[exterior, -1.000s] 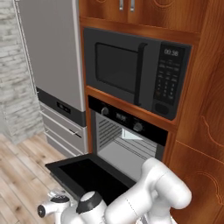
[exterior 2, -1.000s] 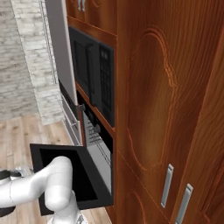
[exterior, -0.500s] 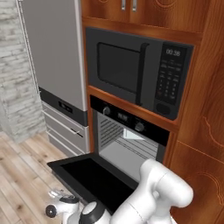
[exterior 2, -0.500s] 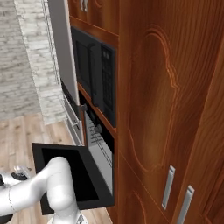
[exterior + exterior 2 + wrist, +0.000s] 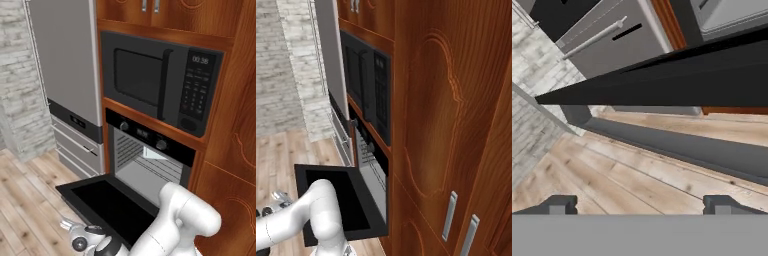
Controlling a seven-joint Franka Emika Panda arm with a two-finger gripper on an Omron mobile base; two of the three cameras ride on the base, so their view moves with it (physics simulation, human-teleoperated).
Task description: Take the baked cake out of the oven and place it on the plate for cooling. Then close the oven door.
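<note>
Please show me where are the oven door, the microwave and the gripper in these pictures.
oven door (image 5: pixel 107 202): left base view, on the inner face of the dropped-down panel.
microwave (image 5: pixel 140 77): left base view, on its dark door window.
gripper (image 5: pixel 637 205): hand view, midway between the two wide-apart finger tips.

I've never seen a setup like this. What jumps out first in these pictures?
The oven door hangs wide open, folded down flat over the wooden floor, baring the wire racks inside the oven. Right above it sits a black microwave set into reddish wooden cabinets. The white robot arm bends low in front of the door, its tool open near the door's outer edge.
</note>
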